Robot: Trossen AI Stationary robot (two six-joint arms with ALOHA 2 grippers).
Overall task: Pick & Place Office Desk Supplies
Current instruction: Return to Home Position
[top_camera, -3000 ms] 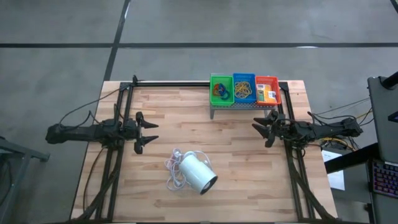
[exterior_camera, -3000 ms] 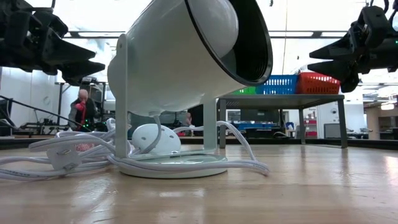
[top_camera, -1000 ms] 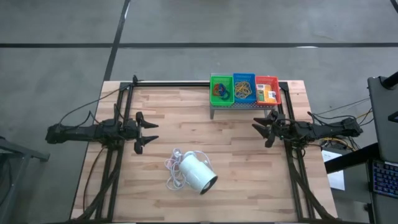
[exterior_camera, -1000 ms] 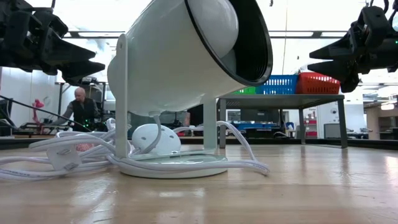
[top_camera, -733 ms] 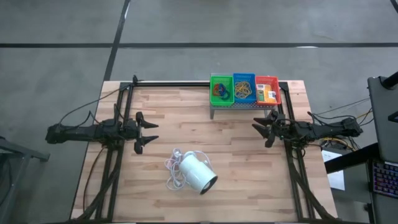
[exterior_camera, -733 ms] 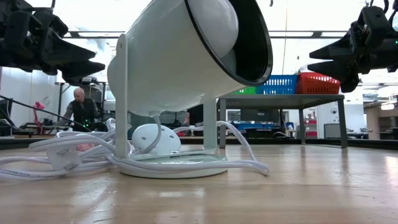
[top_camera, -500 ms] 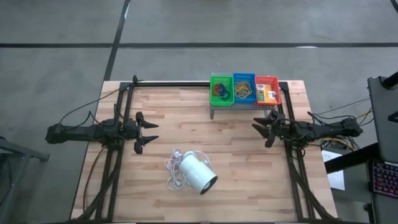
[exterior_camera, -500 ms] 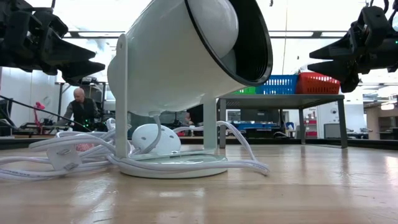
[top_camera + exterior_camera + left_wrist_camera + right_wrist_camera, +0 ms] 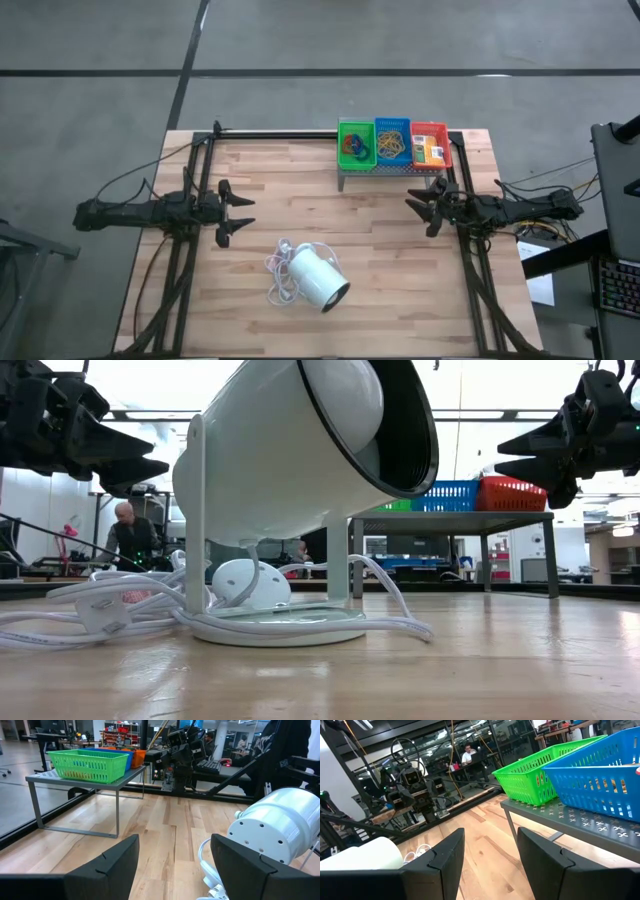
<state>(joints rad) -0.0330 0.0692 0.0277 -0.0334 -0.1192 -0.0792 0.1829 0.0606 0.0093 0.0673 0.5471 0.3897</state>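
Wood tabletop (image 9: 300,190), both arms parked out at the sides. Left gripper (image 9: 240,213) hangs over the left part of the table, fingers spread wide, nothing btwn them. Right gripper (image 9: 418,216) hangs over the right part, near the right end of the grey perforated stand (image 9: 390,172), also spread apart and empty. The left wrist view shows the left gripper's fingers (image 9: 112,865) w/ a clear gap and bare wood behind. Same deal in the right wrist view.

All 3 trays sit side by side, touching, on top of the stand at the far edge of the table, right of centre. That's green tray (image 9: 356,122) on the left, blue tray (image 9: 392,121) in the middle, red tray (image 9: 429,125) on the right. Green one has the red and blue loops (image 9: 353,146) in it, blue one the tan rubber bands (image 9: 392,146), red one a yellow-orange printed box (image 9: 433,151).

White lamp (image 9: 318,278) sits nearer the front edge, about mid-table. Its white cord (image 9: 279,270) is bunched up beside it on the left, well apart from the stand & both grippers. Low view also catches a person (image 9: 128,532) in the room way behind the table.
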